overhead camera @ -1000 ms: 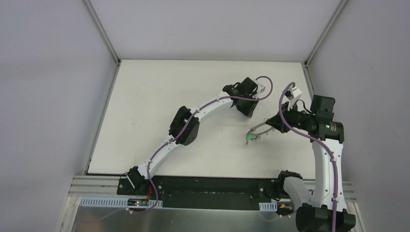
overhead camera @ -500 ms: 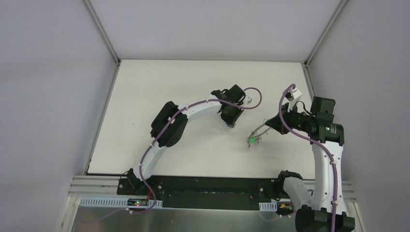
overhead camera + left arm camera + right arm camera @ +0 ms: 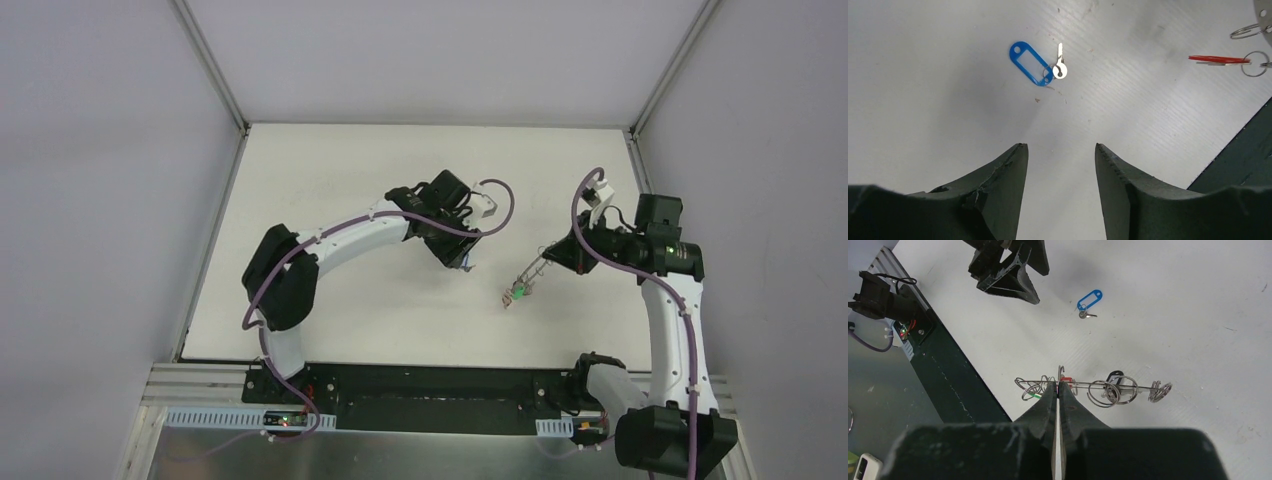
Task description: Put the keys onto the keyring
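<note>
A blue-tagged key [image 3: 1031, 63] lies flat on the white table, apart from everything else; it also shows in the right wrist view as the blue-tagged key [image 3: 1089, 299]. My left gripper [image 3: 1060, 146] hangs open above the table just short of it, nothing between its fingers. My right gripper [image 3: 1058, 385] is shut on the rim of the keyring [image 3: 1128, 387], seen edge-on with wire loops around it. Green [image 3: 1036, 396], red [image 3: 1064, 385] and black [image 3: 1116, 375] tags hang at its loops. From above, the keyring [image 3: 527, 275] tilts down to the table right of the left gripper [image 3: 455, 257].
The black base rail [image 3: 430, 385] runs along the near table edge, and grey walls [image 3: 110, 200] enclose the table. The left arm's elbow [image 3: 285, 280] bulges toward the left side. White tabletop [image 3: 330, 180] lies behind both grippers.
The left arm has swung left and back from the keyring, and its gripper has opened wider, with the blue-tagged key lying on the table. The right gripper kept its hold on the keyring.
</note>
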You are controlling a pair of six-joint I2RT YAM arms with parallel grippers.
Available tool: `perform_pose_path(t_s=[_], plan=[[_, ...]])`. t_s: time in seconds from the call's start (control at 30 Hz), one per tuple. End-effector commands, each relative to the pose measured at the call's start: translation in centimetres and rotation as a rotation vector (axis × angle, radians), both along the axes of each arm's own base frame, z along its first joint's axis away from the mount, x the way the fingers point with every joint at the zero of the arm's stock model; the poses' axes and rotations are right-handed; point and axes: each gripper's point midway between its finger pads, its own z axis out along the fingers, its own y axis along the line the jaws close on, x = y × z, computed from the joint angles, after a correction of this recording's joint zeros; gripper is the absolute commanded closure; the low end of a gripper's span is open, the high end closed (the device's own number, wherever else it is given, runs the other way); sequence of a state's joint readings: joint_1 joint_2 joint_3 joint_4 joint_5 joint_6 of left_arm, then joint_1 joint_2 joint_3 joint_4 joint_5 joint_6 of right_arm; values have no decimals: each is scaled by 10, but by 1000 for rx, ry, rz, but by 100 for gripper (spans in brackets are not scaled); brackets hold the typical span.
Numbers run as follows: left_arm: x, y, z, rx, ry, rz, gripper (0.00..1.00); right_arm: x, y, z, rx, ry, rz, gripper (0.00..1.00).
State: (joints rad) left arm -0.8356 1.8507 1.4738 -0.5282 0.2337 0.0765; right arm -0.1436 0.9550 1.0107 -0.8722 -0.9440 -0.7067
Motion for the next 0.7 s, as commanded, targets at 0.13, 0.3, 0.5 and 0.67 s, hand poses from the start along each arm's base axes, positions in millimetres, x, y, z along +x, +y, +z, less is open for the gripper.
perform_pose_path(t_s=[0.13,0.3,0.5,0.67], plan=[[20,-30,4,-32,40,18,46,13,13,11,89,-79,83,100],[34,-46,-8,-18,53,-12,49,10,14,4,93,-63,84,100],[26,-53,-21,-34,96,-79,51,9,13,-1,89,-53,81,100],[25,-55,-30,-29,117,-103,46,8,13,-3,91,-47,81,100]])
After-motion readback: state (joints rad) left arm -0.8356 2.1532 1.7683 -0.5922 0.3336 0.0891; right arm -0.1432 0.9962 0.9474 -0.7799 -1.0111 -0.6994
